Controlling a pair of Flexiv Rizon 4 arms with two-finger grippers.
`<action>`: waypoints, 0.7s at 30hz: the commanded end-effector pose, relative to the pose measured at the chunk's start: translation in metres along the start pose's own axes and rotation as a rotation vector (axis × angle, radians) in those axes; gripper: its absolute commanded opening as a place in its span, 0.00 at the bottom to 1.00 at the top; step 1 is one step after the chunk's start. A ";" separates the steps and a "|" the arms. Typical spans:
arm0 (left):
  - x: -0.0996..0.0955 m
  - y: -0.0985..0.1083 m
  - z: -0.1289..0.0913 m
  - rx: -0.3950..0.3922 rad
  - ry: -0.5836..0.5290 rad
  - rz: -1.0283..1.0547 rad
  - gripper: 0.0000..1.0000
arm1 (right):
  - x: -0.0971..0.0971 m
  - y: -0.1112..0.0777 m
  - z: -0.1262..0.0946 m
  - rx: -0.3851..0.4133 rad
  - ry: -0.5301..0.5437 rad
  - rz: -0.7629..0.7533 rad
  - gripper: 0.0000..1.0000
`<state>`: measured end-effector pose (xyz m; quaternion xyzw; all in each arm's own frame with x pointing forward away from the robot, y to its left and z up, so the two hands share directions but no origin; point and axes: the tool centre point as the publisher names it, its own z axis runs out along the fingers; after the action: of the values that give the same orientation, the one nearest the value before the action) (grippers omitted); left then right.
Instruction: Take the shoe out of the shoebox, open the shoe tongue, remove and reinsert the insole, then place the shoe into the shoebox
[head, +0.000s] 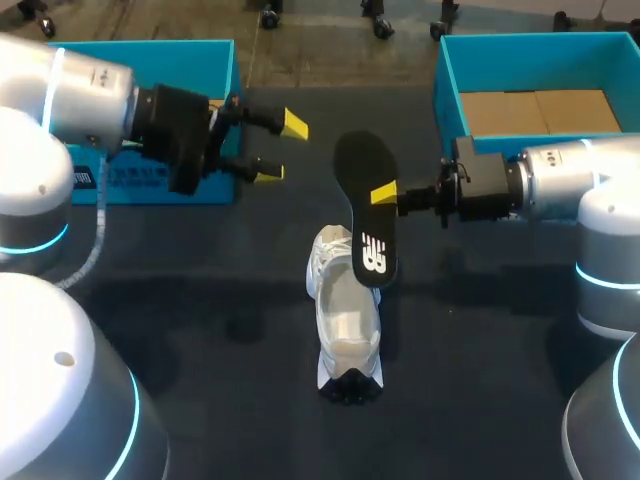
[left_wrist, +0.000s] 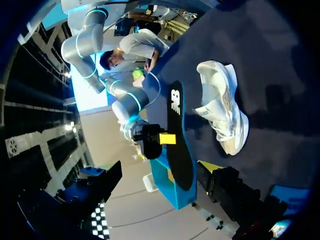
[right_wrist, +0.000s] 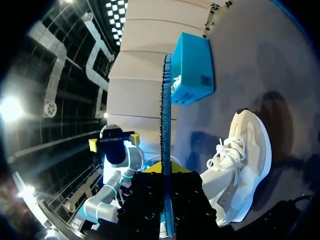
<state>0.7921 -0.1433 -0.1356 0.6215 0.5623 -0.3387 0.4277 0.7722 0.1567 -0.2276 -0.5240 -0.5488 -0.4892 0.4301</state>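
two yellow-tipped fingers of my right gripper (head: 386, 194) are clamped on the black insole (head: 362, 165), one on each face, about halfway along its length, so it hangs in the air edge-on between them. a white logo mark sits on the insole's half nearer me. the insole's long axis runs from far to near across the table, and in the head view its near end overlaps the far end of the white shoe (head: 345, 320)

the shoe rests on the dark table (head: 200, 330), midway between my arms. its long axis also runs far to near, with a dark patch at the end closest to me; which end is the toe i cannot tell

my left gripper (head: 281, 148) is spread wide and holds nothing. it points at the insole's far end without touching it, just to the right of the left teal box (head: 222, 70). that box's near side carries white print too small to read. the right teal box (head: 447, 85) stands behind my right wrist and shows brown cardboard inside
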 end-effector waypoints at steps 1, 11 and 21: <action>-0.020 0.026 0.014 -0.104 0.522 -0.107 1.00 | 0.000 0.000 0.001 0.000 -0.002 0.000 0.00; -0.021 0.028 0.012 -0.240 0.679 -0.024 1.00 | 0.000 0.000 0.001 0.000 -0.002 0.000 0.00; -0.034 0.034 0.027 -0.017 0.844 -0.069 1.00 | 0.000 0.000 0.001 0.000 -0.002 0.000 0.00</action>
<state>0.8125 -0.1741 -0.1161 0.6432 0.6841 -0.1516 0.3087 0.7727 0.1563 -0.2273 -0.5241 -0.5493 -0.4884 0.4301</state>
